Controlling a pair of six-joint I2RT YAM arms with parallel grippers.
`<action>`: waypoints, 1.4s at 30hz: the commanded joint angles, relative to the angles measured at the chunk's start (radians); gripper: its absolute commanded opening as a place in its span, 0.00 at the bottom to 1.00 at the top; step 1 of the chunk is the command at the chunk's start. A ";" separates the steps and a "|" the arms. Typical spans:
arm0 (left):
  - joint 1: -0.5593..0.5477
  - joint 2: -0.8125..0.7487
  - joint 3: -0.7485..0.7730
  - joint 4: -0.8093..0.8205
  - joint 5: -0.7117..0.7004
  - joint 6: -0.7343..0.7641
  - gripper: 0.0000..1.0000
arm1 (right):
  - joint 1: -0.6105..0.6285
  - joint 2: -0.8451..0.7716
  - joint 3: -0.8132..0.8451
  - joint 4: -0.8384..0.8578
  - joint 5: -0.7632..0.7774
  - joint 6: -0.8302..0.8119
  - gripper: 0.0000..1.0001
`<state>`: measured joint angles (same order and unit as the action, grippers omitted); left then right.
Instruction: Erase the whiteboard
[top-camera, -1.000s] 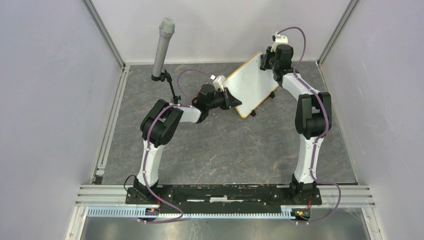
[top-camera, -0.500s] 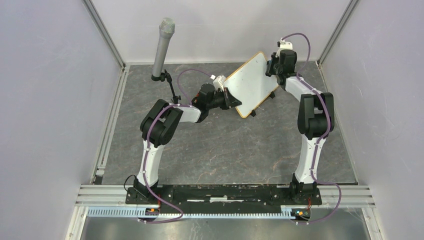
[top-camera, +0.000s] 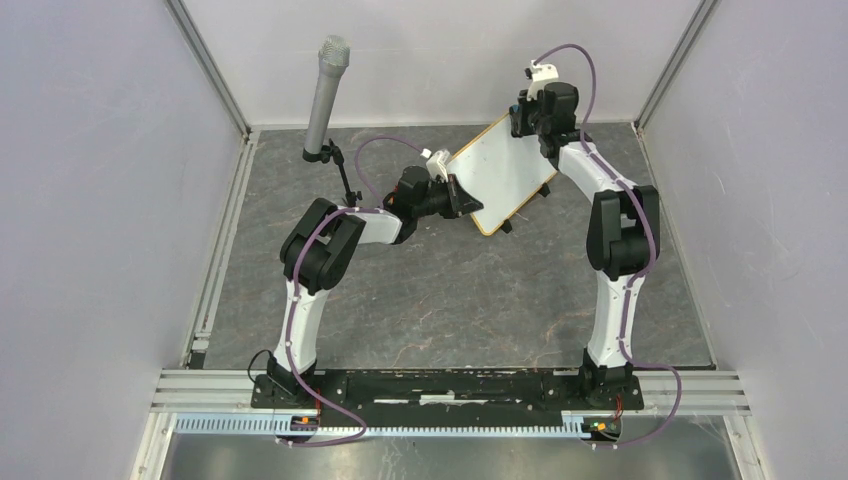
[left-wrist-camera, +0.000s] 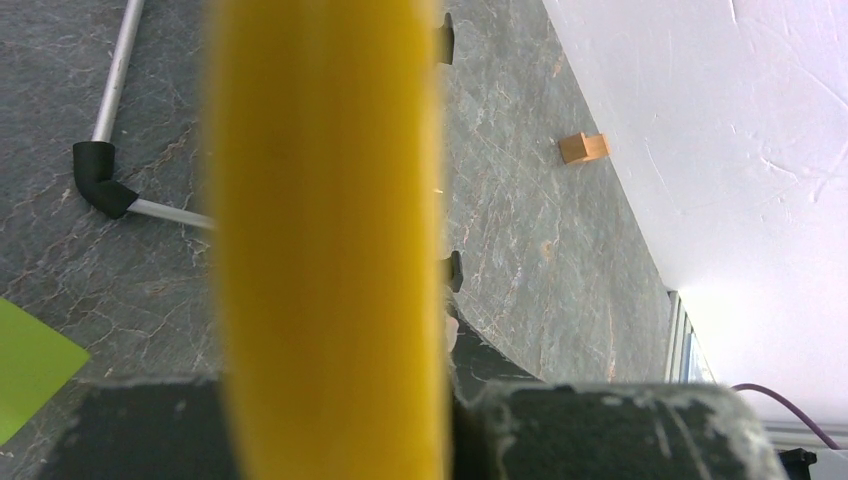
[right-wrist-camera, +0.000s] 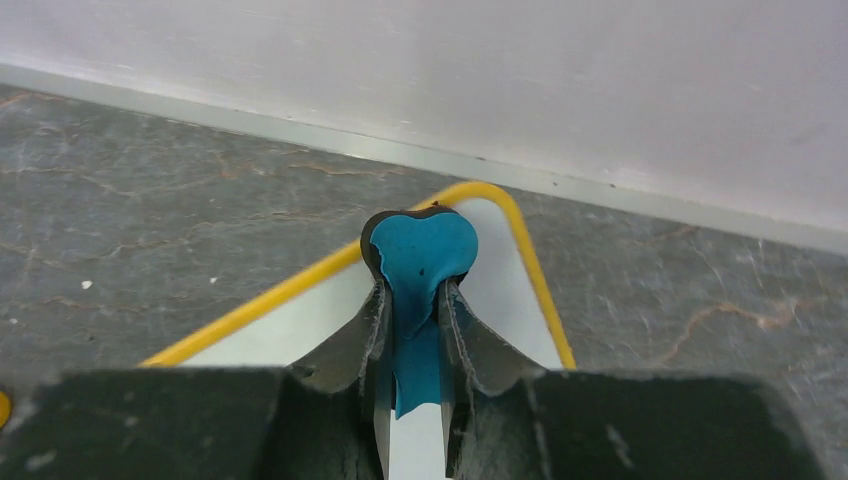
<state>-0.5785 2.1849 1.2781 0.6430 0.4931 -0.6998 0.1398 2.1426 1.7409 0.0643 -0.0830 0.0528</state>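
Observation:
The whiteboard (top-camera: 500, 168) stands tilted at the back of the table; its face looks white, with no marks that I can make out in the top view. My left gripper (top-camera: 458, 197) is shut on the board's lower left edge; in the left wrist view the yellow-wood frame (left-wrist-camera: 325, 250) fills the space between the fingers (left-wrist-camera: 600, 430), and a black foot (left-wrist-camera: 455, 270) shows beside it. My right gripper (top-camera: 528, 118) is shut on a blue eraser pad (right-wrist-camera: 420, 255), pressed at the board's top rounded corner (right-wrist-camera: 500, 270).
A grey microphone (top-camera: 325, 95) on a black stand rises at the back left. A small wooden block (left-wrist-camera: 583, 147) lies by the right wall. A green sheet corner (left-wrist-camera: 30, 365) shows on the floor. Walls close in on three sides.
My right gripper with the eraser slid right along the board's top edge, then came back left to the top corner. The left gripper and the board stayed put.

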 joint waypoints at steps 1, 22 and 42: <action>-0.018 -0.005 0.012 -0.110 0.081 0.085 0.02 | 0.068 0.020 0.060 -0.030 -0.137 -0.043 0.08; -0.017 -0.008 0.009 -0.108 0.082 0.083 0.02 | -0.024 0.001 -0.082 -0.009 -0.045 0.036 0.07; -0.017 0.002 0.012 -0.105 0.078 0.078 0.02 | 0.092 -0.203 -0.365 0.025 -0.049 -0.099 0.07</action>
<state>-0.5751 2.1853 1.2839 0.6300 0.5003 -0.6998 0.2085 1.9965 1.4780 0.1513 -0.1093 -0.1223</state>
